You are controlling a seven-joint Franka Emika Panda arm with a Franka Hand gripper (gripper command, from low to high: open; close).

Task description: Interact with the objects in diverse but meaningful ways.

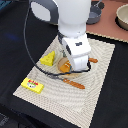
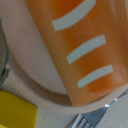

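Landmark: striped mat [image 1: 95, 75] on the dark worktop [image 1: 15, 45].
Arm: low over the mat's middle, hiding part of what sits under it.
Pincer: fingers not visible in either view; cannot tell if spread or pressed together.
Loaf: orange-gold with 3 pale slashes [image 2: 82, 47], lying on a pale plate [image 2: 30, 65]; in the exterior view much of it shows beside the arm, mid-mat.
Cheese: wedge [image 1: 48, 59] just beside the plate, toward the exterior view's left.
Box: yellow [image 1: 32, 85], on the mat's near corner, well apart from the plate.
Fork: tines [image 2: 89, 120] just past the plate rim.
Pot: grey [image 1: 95, 14], off the mat, far side.
Risk: a blind descent may pin the loaf, tip the plate or nudge the fork; a slightly off-centre grip may roll the rounded loaf out.
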